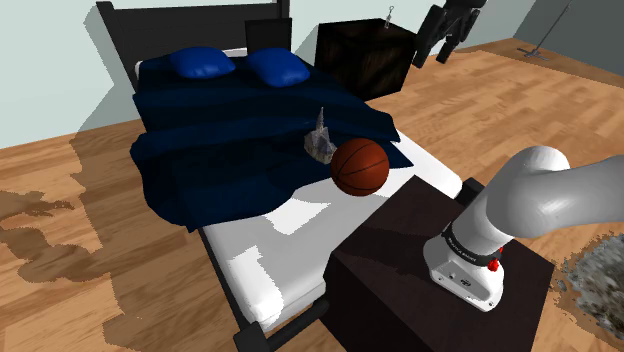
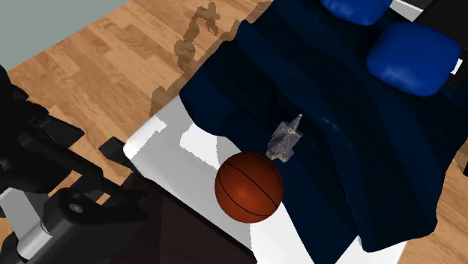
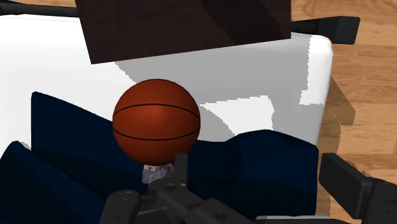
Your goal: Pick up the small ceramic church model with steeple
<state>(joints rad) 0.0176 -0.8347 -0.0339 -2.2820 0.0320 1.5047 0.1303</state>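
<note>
The dark box stand (image 1: pixel 400 250) sits against the foot end of the bed (image 1: pixel 260 260), with the white arm (image 1: pixel 530 200) rising from its top. In the wrist view the gripper (image 3: pixel 257 170) looks down over the bed, and its black fingers (image 3: pixel 183 167) stand apart with nothing between them.

Past the stand, an orange-brown basketball (image 1: pixel 360 166) sits where the bare white mattress meets the rumpled navy blanket (image 1: pixel 220 160). Just behind the ball, on the blanket, stands the small grey church model (image 1: pixel 319 140), upright with its steeple pointing up. In the second exterior view it is just beside the ball, toward the pillows. In the wrist view a pale bit of it peeks out next to the ball, close to one finger.

Farther on, the blanket covers the head half of the bed. Two bright blue pillows (image 1: pixel 203 63) lie side by side against the black headboard (image 1: pixel 130 30). A dark cabinet (image 1: pixel 365 55) stands next to the head of the bed, on the wooden floor (image 1: pixel 60 250).
</note>
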